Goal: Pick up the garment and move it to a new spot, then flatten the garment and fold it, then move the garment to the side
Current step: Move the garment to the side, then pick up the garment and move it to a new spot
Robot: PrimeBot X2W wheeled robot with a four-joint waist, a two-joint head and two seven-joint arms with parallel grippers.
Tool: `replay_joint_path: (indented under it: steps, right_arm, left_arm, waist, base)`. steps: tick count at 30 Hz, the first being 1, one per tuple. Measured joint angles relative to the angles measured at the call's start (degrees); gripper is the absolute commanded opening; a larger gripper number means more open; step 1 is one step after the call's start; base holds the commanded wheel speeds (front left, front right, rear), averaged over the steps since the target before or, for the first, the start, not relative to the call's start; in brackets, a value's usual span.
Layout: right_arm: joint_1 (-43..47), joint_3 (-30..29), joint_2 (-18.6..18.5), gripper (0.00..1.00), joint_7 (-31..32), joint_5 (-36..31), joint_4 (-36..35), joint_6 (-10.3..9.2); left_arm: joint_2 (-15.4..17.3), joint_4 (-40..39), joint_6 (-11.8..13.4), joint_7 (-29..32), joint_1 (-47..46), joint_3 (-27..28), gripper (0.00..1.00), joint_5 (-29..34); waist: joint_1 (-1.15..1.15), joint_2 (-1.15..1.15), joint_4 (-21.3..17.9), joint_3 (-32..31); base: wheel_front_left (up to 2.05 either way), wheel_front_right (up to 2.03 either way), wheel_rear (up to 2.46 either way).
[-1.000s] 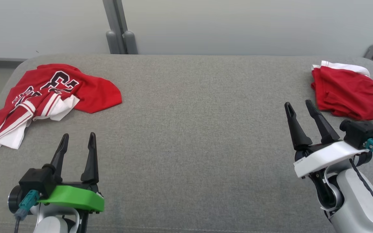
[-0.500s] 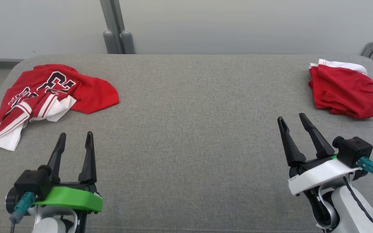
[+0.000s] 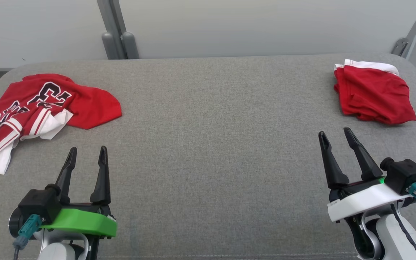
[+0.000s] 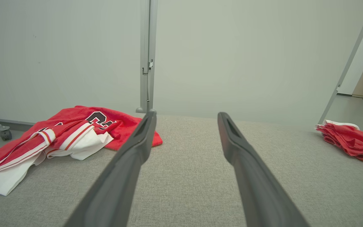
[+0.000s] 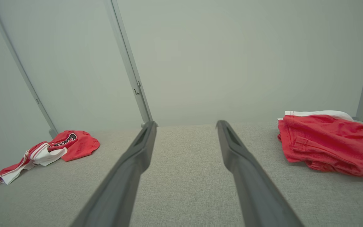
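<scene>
A crumpled red and white garment point(image 3: 49, 101) with black numbers lies at the far left of the grey padded table point(image 3: 215, 126); it also shows in the left wrist view point(image 4: 74, 135) and small in the right wrist view point(image 5: 74, 143). My left gripper point(image 3: 87, 149) stands open and empty just below it, apart from the cloth point(image 4: 186, 113). A second red garment point(image 3: 372, 94) with a white band lies in a compact folded heap at the far right point(image 5: 326, 142) point(image 4: 351, 142). My right gripper point(image 3: 334, 131) is open and empty, a little short of that heap point(image 5: 185, 123).
A pale wall runs behind the table, with a grey post point(image 3: 116, 36) at the back left and a slanted metal bar point(image 3: 408, 32) at the back right. The table's rounded corners fall away at both far ends.
The head camera has shifted, sliding the whole picture leftward. My right gripper has drawn back a little from the folded red heap, still open. The left gripper has hardly moved.
</scene>
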Motion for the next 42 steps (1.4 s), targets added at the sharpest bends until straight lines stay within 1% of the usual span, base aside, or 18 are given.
replay_joint_path:
  steps: [24,32,42]
  right_arm:
    - [3.19,-1.19,0.66,1.00,0.00,-1.27,-2.89,0.04]
    - [3.77,-1.20,0.66,1.00,0.00,-1.62,-3.99,0.56]
    - [3.76,-0.59,0.60,1.00,0.00,-1.91,-4.12,1.15]
  left_arm:
    - [-0.05,0.09,0.00,0.00,0.00,-1.04,1.00,-0.21]
    - [-0.08,0.20,0.05,0.00,-0.04,-1.59,1.00,-0.59]
    - [-0.08,0.24,0.16,0.00,-0.09,-1.35,1.00,-0.58]
  waist:
    - [0.00,0.00,0.29,0.37]
    - [0.00,0.00,3.06,0.78]
    - [0.00,0.00,8.06,1.57]
  base:
    - [0.00,0.00,0.00]
    - [0.00,0.00,0.00]
    - [0.00,0.00,0.00]
